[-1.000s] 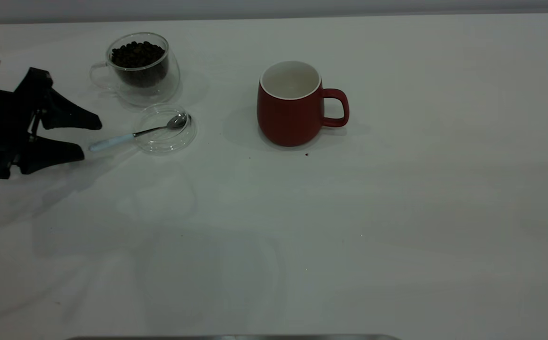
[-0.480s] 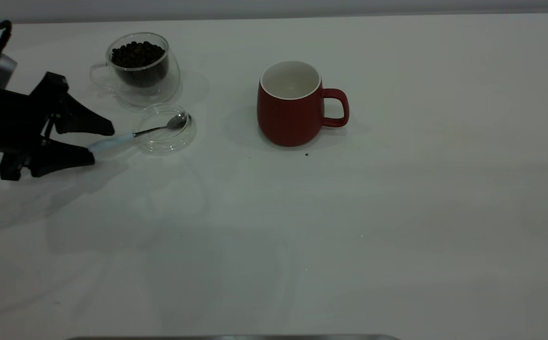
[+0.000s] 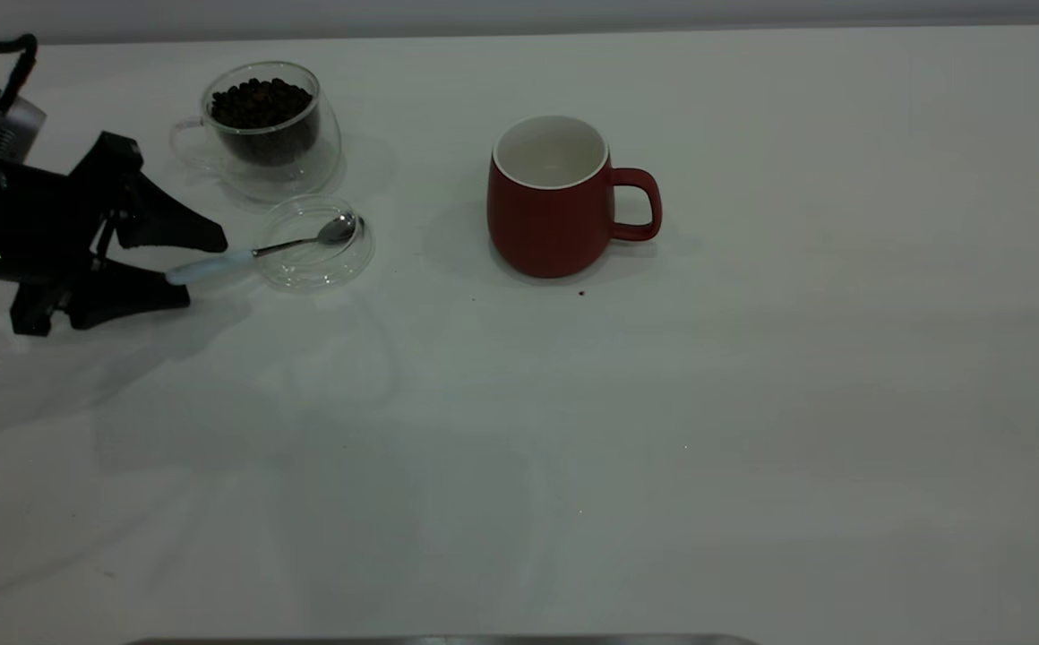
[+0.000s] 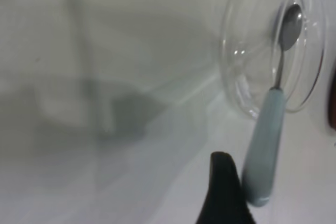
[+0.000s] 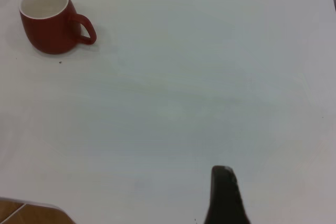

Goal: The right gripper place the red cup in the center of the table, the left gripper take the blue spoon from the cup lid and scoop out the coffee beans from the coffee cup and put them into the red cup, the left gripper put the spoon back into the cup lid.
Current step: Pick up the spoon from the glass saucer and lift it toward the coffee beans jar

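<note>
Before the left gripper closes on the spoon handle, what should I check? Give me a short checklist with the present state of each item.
1. Left gripper fingers open: ok.
2. Pale handle end of the blue spoon lies between the fingers: ok.
3. Spoon bowl rests in the cup lid: ok.
4. Red cup upright near the table center: ok.
5. Coffee beans in the coffee cup: ok.
6. Fingers level with handle height: cannot tell.

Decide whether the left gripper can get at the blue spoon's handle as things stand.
Probably yes. The left gripper is open, its fingers on either side of the tip of the blue spoon handle, which sticks out past the cup lid; nothing lies between.
</note>
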Motion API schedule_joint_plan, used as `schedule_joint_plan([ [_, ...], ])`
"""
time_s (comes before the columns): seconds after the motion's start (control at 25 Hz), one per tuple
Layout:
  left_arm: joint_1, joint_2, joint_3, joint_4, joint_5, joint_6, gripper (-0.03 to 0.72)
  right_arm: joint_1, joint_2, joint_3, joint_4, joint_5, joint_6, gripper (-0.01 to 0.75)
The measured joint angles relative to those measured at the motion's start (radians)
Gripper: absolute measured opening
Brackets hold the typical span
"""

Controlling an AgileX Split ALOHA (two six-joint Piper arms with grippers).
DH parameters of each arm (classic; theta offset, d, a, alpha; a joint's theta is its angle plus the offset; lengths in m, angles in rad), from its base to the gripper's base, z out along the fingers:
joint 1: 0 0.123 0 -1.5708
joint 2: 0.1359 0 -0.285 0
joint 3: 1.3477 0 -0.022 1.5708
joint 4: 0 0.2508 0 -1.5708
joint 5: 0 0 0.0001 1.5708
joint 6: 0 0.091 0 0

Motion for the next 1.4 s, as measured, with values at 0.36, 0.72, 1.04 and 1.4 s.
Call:
schedule_joint_plan([
  [0.36,0.000,0.066,-0.005,-0.001,0.037,-0.002,0.586,0.000,0.000,0.000,0.000,0.000,0.000,0.550],
  [0.72,0.000,0.066,-0.046,-0.002,0.042,-0.002,0.586,0.000,0.000,0.000,0.000,0.000,0.000,0.550],
  [1.04,0.000,0.066,-0.051,-0.002,0.040,-0.002,0.580,0.000,0.000,0.000,0.000,0.000,0.000,0.550],
  [1.4,0.000,0.066,-0.051,-0.002,0.040,-0.002,0.412,0.000,0.000,0.000,0.000,0.000,0.000,0.550],
])
